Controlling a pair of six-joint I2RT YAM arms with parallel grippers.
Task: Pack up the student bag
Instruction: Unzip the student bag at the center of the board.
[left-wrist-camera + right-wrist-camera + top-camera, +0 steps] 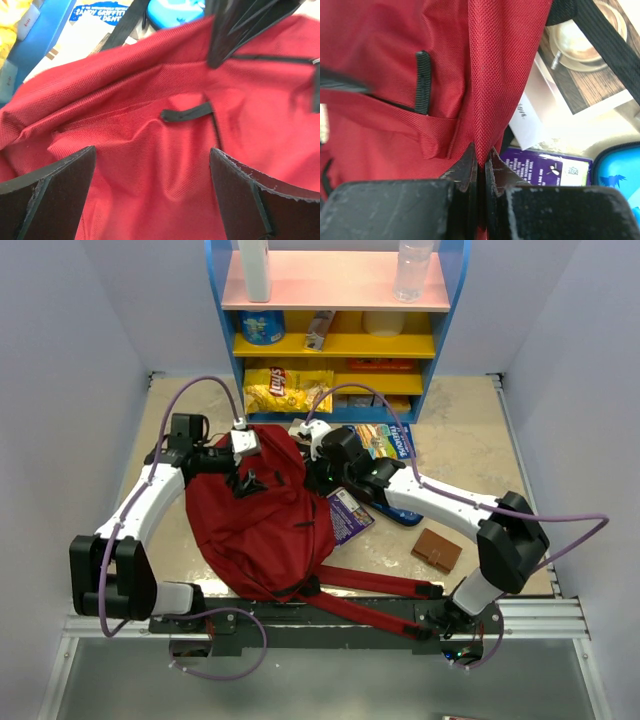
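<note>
The student bag (260, 520) is a dark-red backpack lying in the middle of the table, its red straps (370, 585) trailing toward the near edge. My right gripper (481, 159) is shut on a raised fold of the bag's red fabric (495, 75) at its right edge; it also shows in the top view (320, 476). My left gripper (152, 165) is open and empty, its fingers (55, 195) spread just above the bag's red fabric (150, 130), at the bag's upper part in the top view (247, 480).
A purple book (350, 515) lies against the bag's right side, with a blue pencil case (617, 175) beside it. A blue-covered book (385, 440) lies behind my right arm. A brown wallet (437, 549) sits at right. A blue-and-yellow shelf (335, 345) holding a chips bag (288, 390) stands behind.
</note>
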